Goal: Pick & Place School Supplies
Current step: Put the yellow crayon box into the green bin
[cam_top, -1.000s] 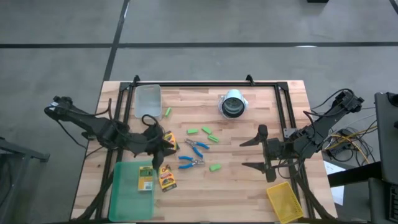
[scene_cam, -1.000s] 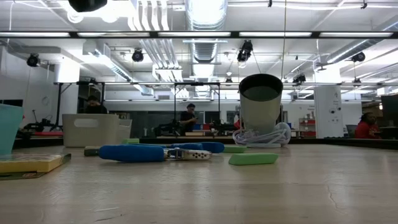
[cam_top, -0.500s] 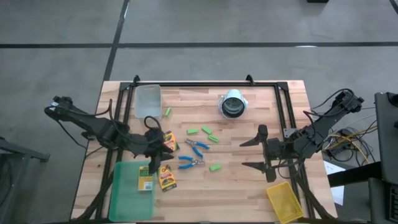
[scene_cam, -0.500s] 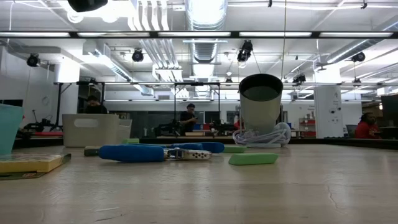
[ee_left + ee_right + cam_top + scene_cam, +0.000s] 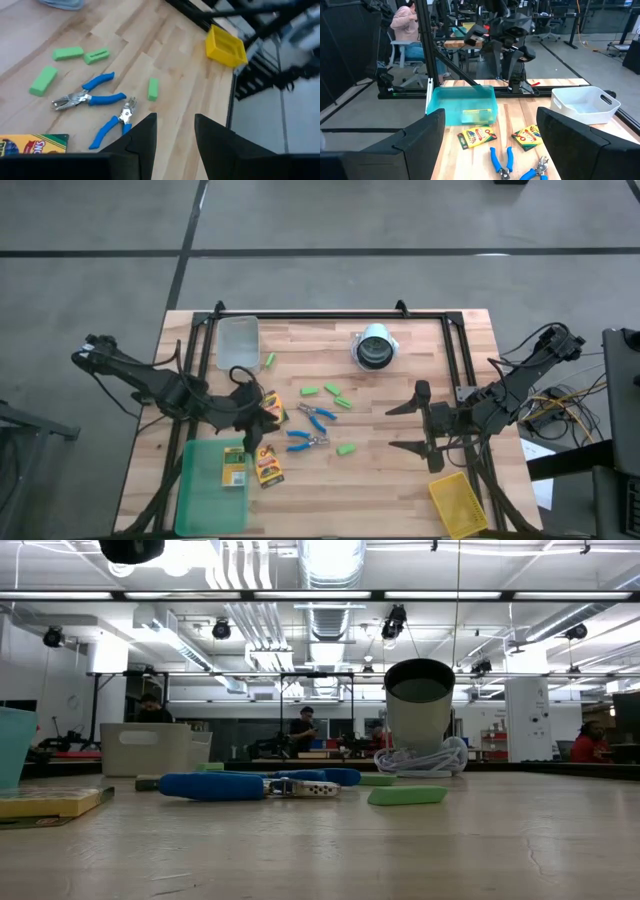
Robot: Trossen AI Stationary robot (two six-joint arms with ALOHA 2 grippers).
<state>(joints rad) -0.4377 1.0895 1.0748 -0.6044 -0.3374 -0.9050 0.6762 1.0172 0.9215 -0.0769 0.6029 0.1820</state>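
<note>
wood table (image 5: 420,345): pale planks fill the middle of the high view, with a black frame along the top and both sides.
left gripper (image 5: 257,423): left of centre in the high view, above the table near a crayon box; in its wrist view the two dark fingers (image 5: 142,137) stand partly apart with only bare table between them, holding nothing.
right gripper (image 5: 410,428): right of centre in the high view, jaws spread wide and empty, well apart from the supplies.
crayon boxes: one (image 5: 274,405) lies just right of the left gripper, one (image 5: 268,467) lower left of centre beside the tray, one (image 5: 234,468) inside the tray.
pliers: two blue-handled pairs, one (image 5: 317,414) at frame centre, the other (image 5: 307,442) just below it.
erasers: three green blocks (image 5: 330,392) cluster above the pliers, one (image 5: 346,449) sits to their lower right, one (image 5: 269,360) lies at upper left beside a clear bin (image 5: 238,340).
green tray (image 5: 198,485): bottom left of the high view.
yellow bin (image 5: 457,502): bottom right.
cup (image 5: 375,347): upper centre, on a coil of white cord.
</note>
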